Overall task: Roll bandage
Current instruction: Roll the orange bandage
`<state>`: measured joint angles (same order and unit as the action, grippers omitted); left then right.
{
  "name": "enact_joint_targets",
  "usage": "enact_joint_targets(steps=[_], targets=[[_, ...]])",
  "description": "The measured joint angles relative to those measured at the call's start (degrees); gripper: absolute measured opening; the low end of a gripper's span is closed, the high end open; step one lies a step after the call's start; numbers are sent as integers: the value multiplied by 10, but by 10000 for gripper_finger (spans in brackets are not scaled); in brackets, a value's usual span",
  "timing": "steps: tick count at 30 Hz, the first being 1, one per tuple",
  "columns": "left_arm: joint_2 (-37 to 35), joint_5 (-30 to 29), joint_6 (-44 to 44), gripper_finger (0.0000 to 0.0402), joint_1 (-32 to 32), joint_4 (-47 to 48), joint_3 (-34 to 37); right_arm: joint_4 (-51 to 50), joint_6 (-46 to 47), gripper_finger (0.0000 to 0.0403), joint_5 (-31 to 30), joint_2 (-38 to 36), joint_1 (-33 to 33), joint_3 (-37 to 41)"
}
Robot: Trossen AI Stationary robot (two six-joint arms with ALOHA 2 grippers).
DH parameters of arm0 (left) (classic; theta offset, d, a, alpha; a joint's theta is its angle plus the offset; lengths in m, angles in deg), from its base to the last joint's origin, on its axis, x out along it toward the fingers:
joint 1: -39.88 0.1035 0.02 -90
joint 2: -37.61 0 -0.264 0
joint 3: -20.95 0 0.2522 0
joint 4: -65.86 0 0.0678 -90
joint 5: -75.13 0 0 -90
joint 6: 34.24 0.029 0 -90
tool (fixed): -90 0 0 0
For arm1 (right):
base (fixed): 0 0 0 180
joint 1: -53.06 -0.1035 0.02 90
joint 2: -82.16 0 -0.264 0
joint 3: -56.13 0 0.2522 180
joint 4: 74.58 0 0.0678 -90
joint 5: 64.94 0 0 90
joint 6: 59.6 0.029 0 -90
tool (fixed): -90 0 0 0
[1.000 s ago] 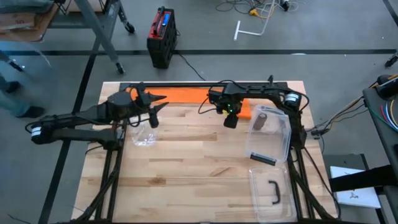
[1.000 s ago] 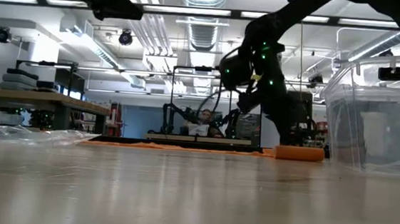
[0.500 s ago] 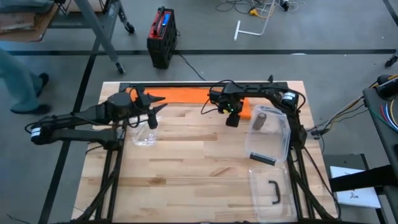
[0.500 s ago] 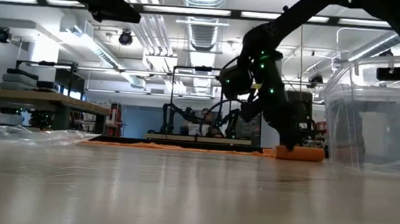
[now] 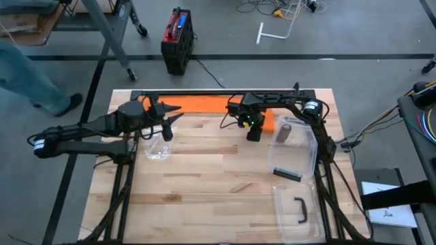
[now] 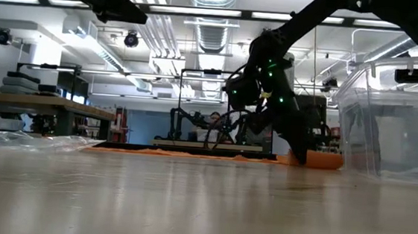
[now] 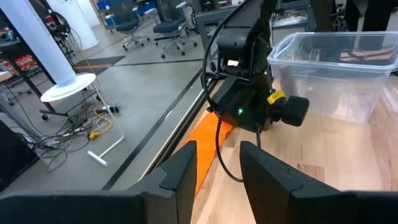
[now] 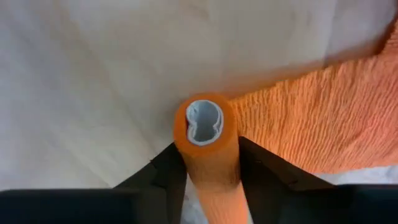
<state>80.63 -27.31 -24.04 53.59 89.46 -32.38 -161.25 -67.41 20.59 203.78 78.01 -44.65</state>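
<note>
Surroundings: a clear open bin [image 5: 294, 146] stands just right of the right gripper; a crumpled clear plastic bag [image 5: 157, 146] lies below the left gripper; a black handle [image 5: 300, 209] lies on a lid nearer the table's front edge.
Bandage look: orange crepe bandage [image 8: 292, 124], one end wound into a roll [image 8: 207, 140] on a pale core, the rest spread flat along the table's far edge.
Right gripper [image 8: 208, 163]: clenched on the roll, one finger on either side.
Left gripper [image 7: 216, 163]: hovers empty over the left far part, fingers slightly apart.
</note>
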Motion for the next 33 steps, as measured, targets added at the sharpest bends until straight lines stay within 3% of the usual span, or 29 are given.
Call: enact_joint_targets(steps=[4,9,16,26,33], targets=[[0,2,14,114,0,0,0,-20,3,73,37,-1,-11,-29],[0,72,52,114,0,-3,32,-44,3,43,74,-3,-34,-102],[2,148,68,114,-25,-46,70,-63,7,56,143,-3,-66,-229],[68,150,77,114,-116,-87,53,-86,58,48,267,-4,-123,-401],[118,135,52,114,-226,-87,-11,-112,97,57,276,-4,-202,-460]])
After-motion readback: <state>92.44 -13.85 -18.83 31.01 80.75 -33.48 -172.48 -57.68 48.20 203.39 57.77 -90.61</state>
